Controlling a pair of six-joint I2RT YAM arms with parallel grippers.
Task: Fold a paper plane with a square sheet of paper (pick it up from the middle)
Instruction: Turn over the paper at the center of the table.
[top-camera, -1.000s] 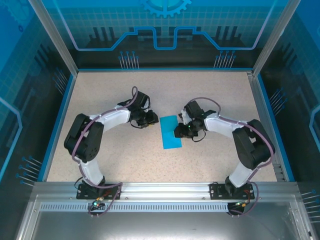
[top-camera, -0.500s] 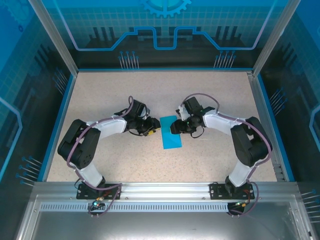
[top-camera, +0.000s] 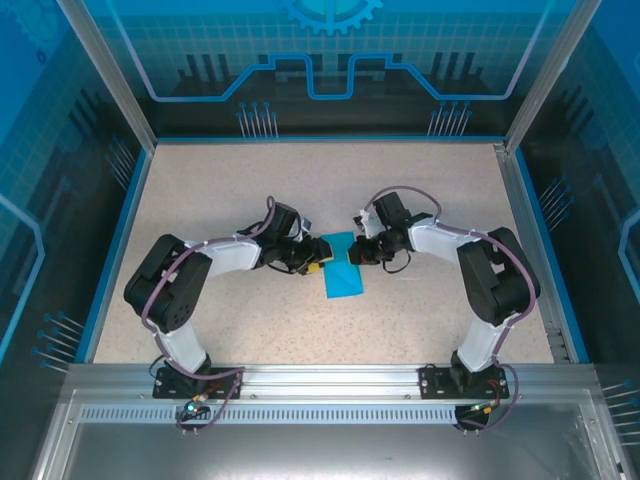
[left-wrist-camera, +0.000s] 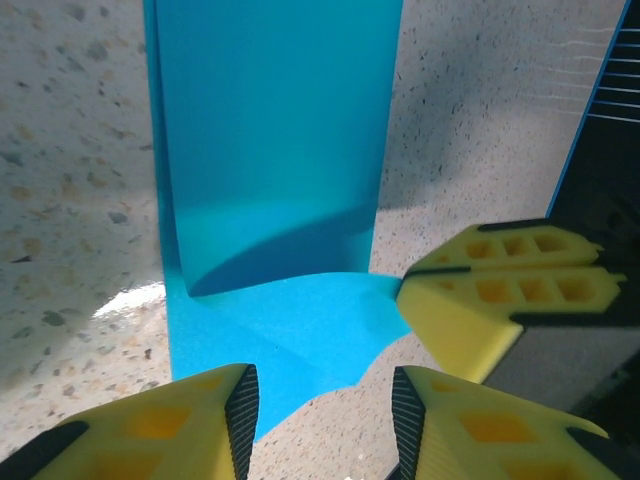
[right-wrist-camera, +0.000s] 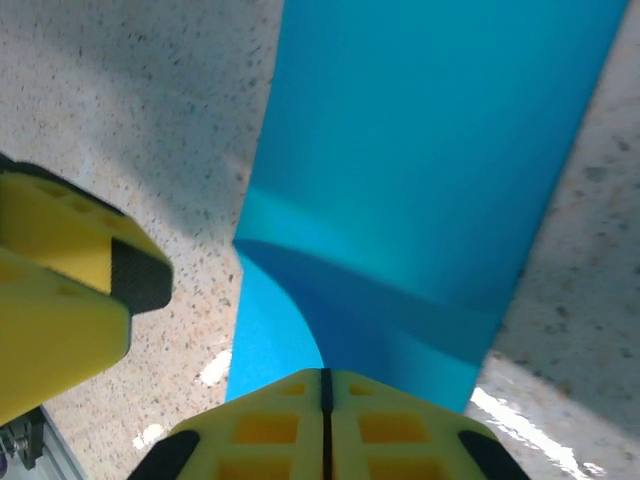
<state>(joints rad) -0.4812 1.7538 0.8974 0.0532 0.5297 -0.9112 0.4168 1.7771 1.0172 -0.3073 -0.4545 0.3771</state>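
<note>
Just clamped right gripper shut on sheet of paper, curling its edge. Keeps left gripper spread; corner fold likely starting.

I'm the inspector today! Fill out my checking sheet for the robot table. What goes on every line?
Surface: speckled beige table, blue rim.
Job's things: square sheet of paper, folded into a strip, top layer lifted at one end.
Clutter: nothing seen.
Grippers: left gripper open at the lifted corner; right gripper shut, apparently pinching that layer.
Cables: purple cables looped along both arms.
Surroundings: blue see-through walls, metal frame.
</note>
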